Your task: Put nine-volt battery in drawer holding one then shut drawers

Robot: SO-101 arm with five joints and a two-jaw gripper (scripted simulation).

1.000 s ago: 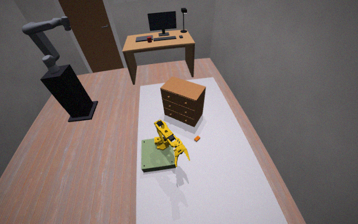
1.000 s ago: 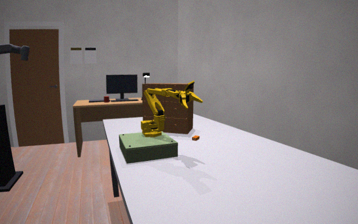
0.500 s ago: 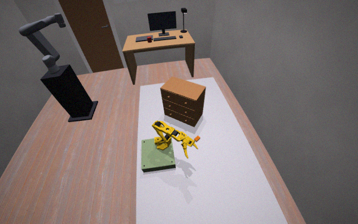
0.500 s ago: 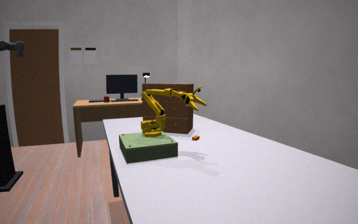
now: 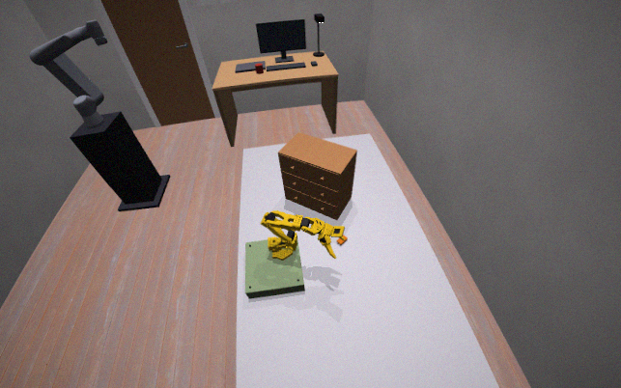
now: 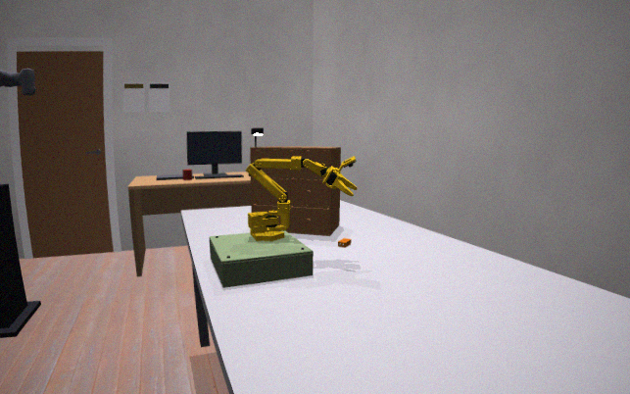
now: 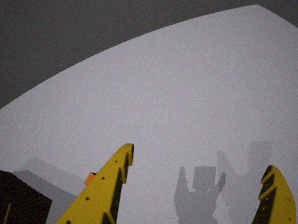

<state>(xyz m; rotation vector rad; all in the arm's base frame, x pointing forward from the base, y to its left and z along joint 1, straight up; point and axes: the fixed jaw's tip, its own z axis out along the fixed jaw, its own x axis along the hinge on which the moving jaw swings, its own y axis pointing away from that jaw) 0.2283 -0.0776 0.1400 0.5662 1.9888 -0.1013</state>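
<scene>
Nine-volt battery (image 6: 344, 242), orange, lies on the white table (image 6: 430, 314) near the closed chest of drawers (image 6: 329, 216); gripper (image 6: 346, 177) hangs above it, jaws half-open, holding nothing.

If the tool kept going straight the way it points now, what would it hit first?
Probably the white table top. The tool hangs open, angled down past the battery, holding nothing; depth is unclear.
</scene>
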